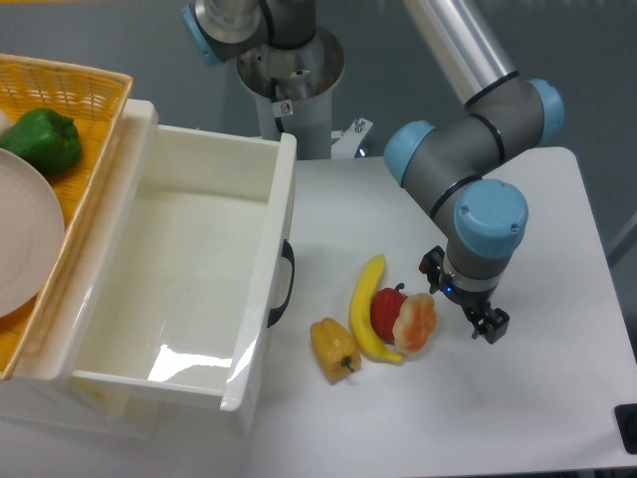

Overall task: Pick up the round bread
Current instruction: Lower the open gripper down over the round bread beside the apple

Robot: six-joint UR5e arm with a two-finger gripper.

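The round bread (416, 322) is a cream-white lumpy bun with orange-pink patches. It lies on the white table (557, 249), leaning against the red pepper (384, 311). A yellow banana (365, 309) curves along the pepper's left side. My gripper (463, 299) points down just right of the bread, its black fingers (493, 327) spread wide apart with nothing between them. The bread's right edge sits close under the gripper's left side. The blue-capped wrist leaves the fingertips in view.
A yellow-orange pepper (334, 348) lies left of the banana. A large white bin (281, 214) with a black handle stands on the left. Left of it is a wicker basket (95, 90) with a green pepper (42, 140) and a white plate (25, 239).
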